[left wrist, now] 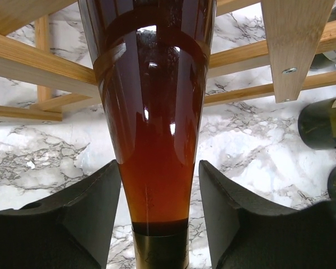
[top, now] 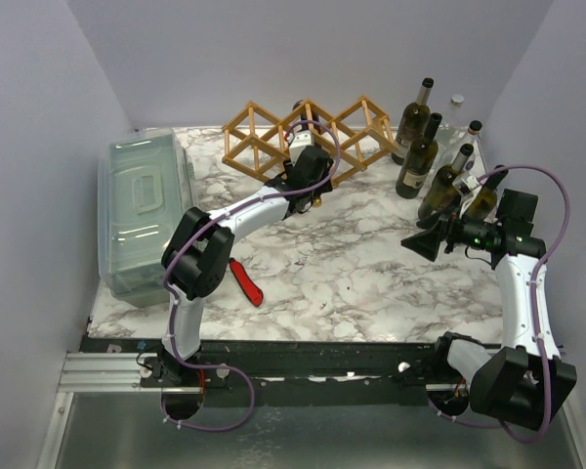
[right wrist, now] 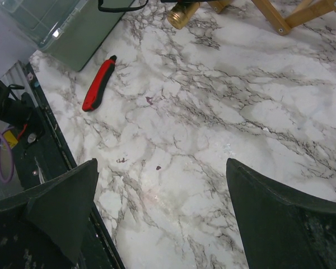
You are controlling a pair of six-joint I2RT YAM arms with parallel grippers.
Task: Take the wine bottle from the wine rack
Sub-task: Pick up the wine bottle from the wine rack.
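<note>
The wine rack is a light wooden lattice at the back of the marble table; its slats also show in the left wrist view and the right wrist view. An amber wine bottle lies in the middle cell, neck toward me, its gold cap pointing out. My left gripper is open with its jaws either side of the bottle's neck, a small gap on each side. My right gripper is open and empty above the table.
Several upright bottles stand at the back right, close behind my right arm; three show in the left wrist view. A clear lidded plastic bin sits at the left. A red-handled tool lies on the table.
</note>
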